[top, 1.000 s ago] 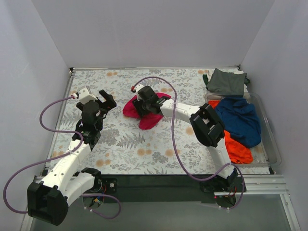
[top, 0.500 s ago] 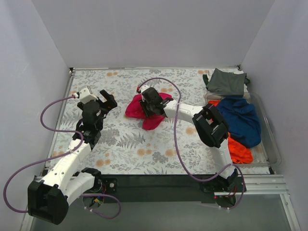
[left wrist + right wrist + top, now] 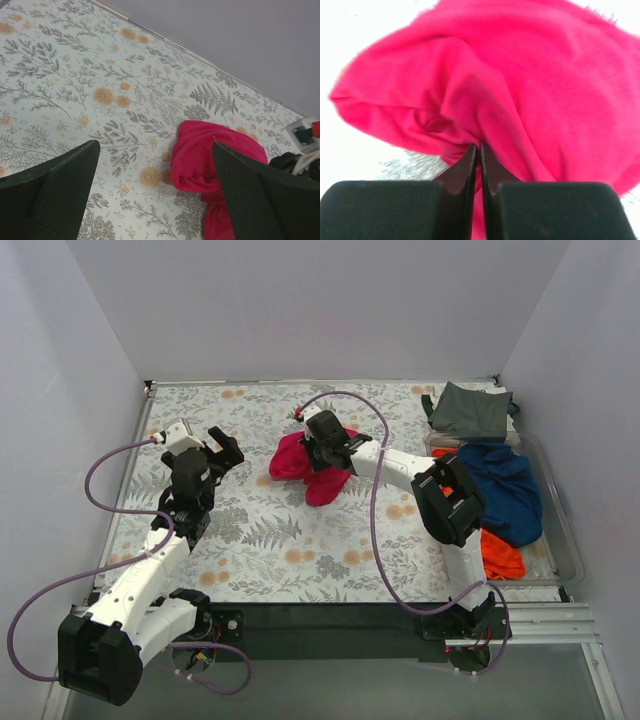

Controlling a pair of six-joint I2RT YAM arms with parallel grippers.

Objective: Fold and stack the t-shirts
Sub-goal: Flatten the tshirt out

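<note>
Folds of rumpled magenta t-shirt (image 3: pixel 288 460)

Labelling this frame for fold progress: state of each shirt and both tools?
magenta-pink t-shirt: crumpled on tablecloth, pinched by right tool.
dark grey-green t-shirt: lying fairly flat, far right corner.
navy blue t-shirt: bunched in clear bin.
bright orange t-shirt: bunched in clear bin, partly under navy.
left tool: open, empty.
right tool: shut on the magenta-pink t-shirt.
</note>
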